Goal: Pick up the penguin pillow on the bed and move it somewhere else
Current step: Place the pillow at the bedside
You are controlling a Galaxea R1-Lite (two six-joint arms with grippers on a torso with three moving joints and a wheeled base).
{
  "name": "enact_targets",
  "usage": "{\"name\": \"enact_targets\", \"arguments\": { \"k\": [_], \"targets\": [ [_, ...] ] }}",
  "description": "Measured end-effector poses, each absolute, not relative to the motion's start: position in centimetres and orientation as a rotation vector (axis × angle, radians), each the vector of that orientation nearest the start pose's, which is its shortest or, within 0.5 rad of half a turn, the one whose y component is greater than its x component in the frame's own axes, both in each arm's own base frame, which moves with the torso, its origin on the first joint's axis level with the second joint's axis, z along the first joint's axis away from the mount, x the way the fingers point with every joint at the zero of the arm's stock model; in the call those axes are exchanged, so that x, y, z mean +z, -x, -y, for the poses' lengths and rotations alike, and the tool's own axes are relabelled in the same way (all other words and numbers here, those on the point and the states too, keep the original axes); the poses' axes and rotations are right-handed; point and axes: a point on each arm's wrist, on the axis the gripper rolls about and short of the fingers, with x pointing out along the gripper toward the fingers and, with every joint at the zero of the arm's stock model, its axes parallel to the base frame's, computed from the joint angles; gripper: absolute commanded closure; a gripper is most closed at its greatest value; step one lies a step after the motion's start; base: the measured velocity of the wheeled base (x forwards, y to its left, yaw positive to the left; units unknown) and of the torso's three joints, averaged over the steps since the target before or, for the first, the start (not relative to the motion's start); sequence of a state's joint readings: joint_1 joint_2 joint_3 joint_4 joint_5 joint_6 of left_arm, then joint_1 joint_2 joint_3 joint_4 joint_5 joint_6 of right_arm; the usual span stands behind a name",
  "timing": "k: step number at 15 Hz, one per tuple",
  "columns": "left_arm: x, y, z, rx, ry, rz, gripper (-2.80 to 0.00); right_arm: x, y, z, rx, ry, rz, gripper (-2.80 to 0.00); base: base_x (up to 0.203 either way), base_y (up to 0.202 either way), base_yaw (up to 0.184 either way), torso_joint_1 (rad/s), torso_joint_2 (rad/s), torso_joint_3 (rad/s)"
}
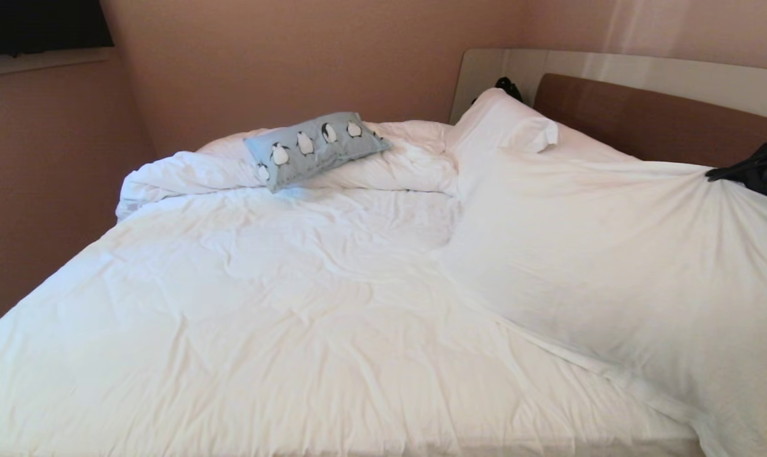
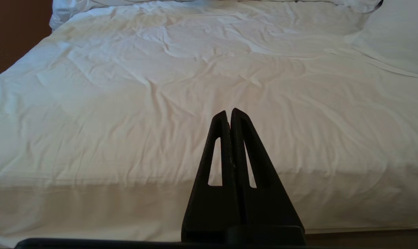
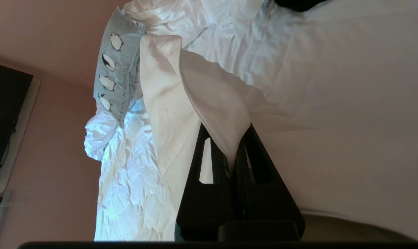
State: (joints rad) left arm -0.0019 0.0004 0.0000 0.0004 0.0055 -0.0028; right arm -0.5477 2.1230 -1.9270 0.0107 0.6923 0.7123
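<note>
While the penguin pillow (image 1: pixel 313 148) is left propped on the bunched duvet (image 1: pixel 186 174) at the far side of the bed (image 1: pixel 263 304), a corner of white bedding (image 3: pixel 212 103) is pinched between the closed fingers of the right gripper (image 3: pixel 231 157) (well apart from the pillow). The left gripper (image 2: pixel 229 116) is held closed and empty above the bed's near edge.

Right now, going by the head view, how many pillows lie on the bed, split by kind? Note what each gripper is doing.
Penguin pillow: 1
Plain white pillows: 2
Total pillows on the bed: 3
Right gripper: fingers shut on a fold of the white duvet, not on a pillow.
Left gripper: fingers shut, empty, at the foot of the bed.
</note>
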Motion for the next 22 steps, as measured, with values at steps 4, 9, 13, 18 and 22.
{"name": "enact_targets", "arguments": {
  "k": [4,9,13,18,22],
  "targets": [
    [7.5,2.3,0.0,0.004,0.002,-0.002,0.0,27.4,-37.9,22.5,0.063,-0.837,-0.203,0.0,0.0,-0.189,0.003,0.005,0.0,0.002],
    [7.5,2.3,0.0,0.003,0.002,-0.001,0.0,27.3,-37.3,24.4,0.075,-0.878,-0.166,0.0,0.0,-0.065,-0.002,0.002,0.0,0.003],
    [7.5,2.3,0.0,0.004,0.001,0.0,0.0,26.6,-37.3,25.5,0.096,-0.895,-0.157,0.0,0.0,0.0,0.0,0.0,0.0,0.0],
    [7.5,2.3,0.0,0.004,0.001,0.0,0.0,24.6,-38.4,26.4,0.09,-0.895,-0.169,0.0,0.0,0.0,0.0,0.0,0.0,0.0],
    [7.5,2.3,0.0,0.004,0.001,0.0,0.0,22.8,-39.1,27.0,0.072,-0.878,-0.176,0.0,0.0,0.0,0.0,0.0,0.0,0.0]
  ]
}}
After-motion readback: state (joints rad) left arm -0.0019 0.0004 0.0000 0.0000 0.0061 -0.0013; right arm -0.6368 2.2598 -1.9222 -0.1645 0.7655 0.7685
